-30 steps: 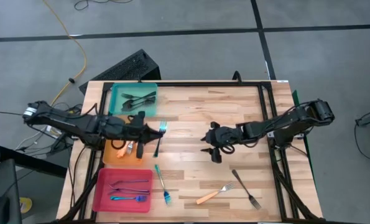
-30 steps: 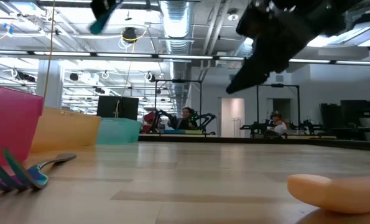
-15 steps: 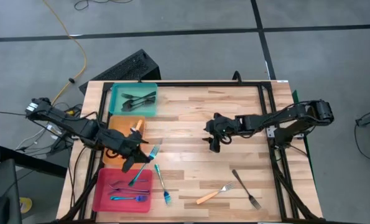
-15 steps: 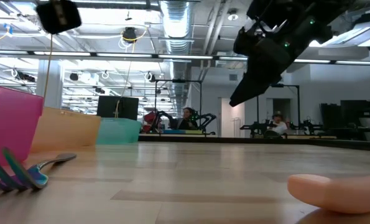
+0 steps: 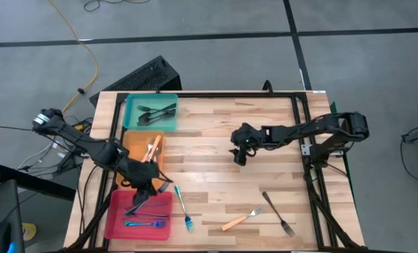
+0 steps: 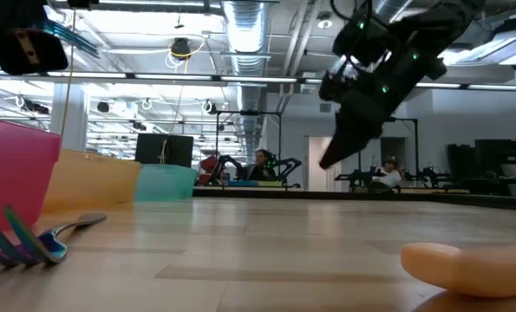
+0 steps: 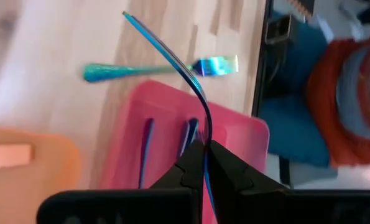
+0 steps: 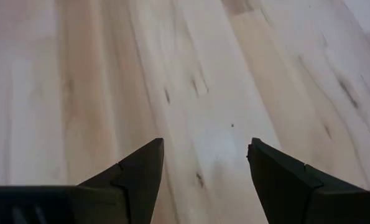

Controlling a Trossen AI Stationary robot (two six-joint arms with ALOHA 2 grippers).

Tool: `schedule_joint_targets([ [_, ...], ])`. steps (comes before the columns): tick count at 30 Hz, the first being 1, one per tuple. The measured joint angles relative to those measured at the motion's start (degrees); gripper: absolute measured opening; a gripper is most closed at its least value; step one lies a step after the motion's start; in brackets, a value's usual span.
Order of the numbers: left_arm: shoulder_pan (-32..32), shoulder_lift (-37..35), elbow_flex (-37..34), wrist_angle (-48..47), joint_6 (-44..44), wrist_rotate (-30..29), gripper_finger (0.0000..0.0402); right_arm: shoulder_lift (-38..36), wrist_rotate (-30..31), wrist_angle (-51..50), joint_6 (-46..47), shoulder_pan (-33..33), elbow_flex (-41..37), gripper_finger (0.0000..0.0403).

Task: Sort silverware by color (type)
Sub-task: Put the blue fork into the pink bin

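With the left end effector (image 7: pixel 204 151) clamped on a blue fork (image 7: pixel 183 68) above the pink tray (image 5: pixel 117 223), lower before releasing; the right end effector (image 8: pixel 203 165), spread apart, waits mid-counter.

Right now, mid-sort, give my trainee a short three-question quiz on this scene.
1. True or false: the left claw is shut on a slim blue-handled fork.
2. Above which tray does that claw hang? A) flat teal plastic tray B) flat orange plastic tray C) flat pink plastic tray
3. Fill in: the right claw hovers over bare wooden table with its jaws ____.

Key: 1 true; 2 C; 3 open.
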Motion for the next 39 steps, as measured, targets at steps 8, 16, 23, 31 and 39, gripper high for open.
schedule_joint_targets([
  [8,-4.59,8.83,0.0,-0.82,4.2,5.78,0.0,5.9,-1.48,5.22,-0.13,-1.42,0.11,0.0255],
  [16,-10.05,15.1,0.48,-1.51,5.27,6.4,0.0,6.39,-2.85,6.42,0.07,-1.87,0.09,0.0255],
  [23,-13.25,23.29,6.95,-8.28,14.24,5.16,0.0,6.31,-3.02,6.91,0.07,-1.89,0.09,0.0255],
  [31,-14.1,33.29,16.81,-12.07,25.67,0.9,0.0,6.33,-3.02,6.93,-0.07,-1.89,0.09,0.0255],
  [39,-14.6,34.2,19.52,-11.13,19.88,2.33,0.0,6.33,-3.02,6.91,-1.44,-1.89,0.09,0.0255],
])
